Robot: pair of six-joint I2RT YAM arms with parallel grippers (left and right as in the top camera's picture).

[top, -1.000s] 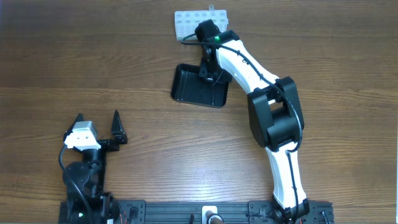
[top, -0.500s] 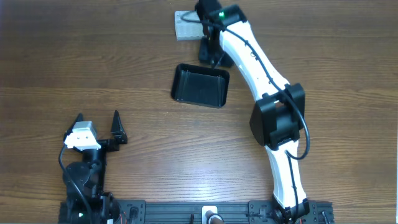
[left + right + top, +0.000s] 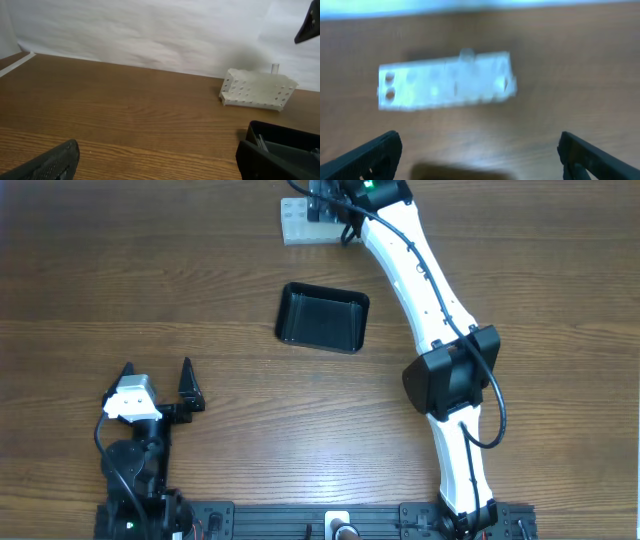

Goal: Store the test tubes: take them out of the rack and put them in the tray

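The white test tube rack (image 3: 298, 224) stands at the far edge of the table. One clear tube (image 3: 274, 68) sticks up from the rack (image 3: 257, 89); it also shows blurred (image 3: 466, 54) over the rack (image 3: 445, 80). The black tray (image 3: 281, 315) lies just in front of the rack, and thin clear tubes (image 3: 262, 142) seem to lie inside the tray (image 3: 300, 137). My right gripper (image 3: 328, 204) hangs open above the rack's right end, its fingers (image 3: 365, 157) wide apart with nothing between them. My left gripper (image 3: 158, 375) rests open near the front left, far from both.
The left arm's base (image 3: 135, 480) stands at the front left. The right arm (image 3: 430, 300) stretches across the right half of the table up to the far edge. A white wall (image 3: 150, 30) rises behind the table.
The right gripper has left the spot over the tray and swung away to the far edge, now over the rack. The left arm has not moved.
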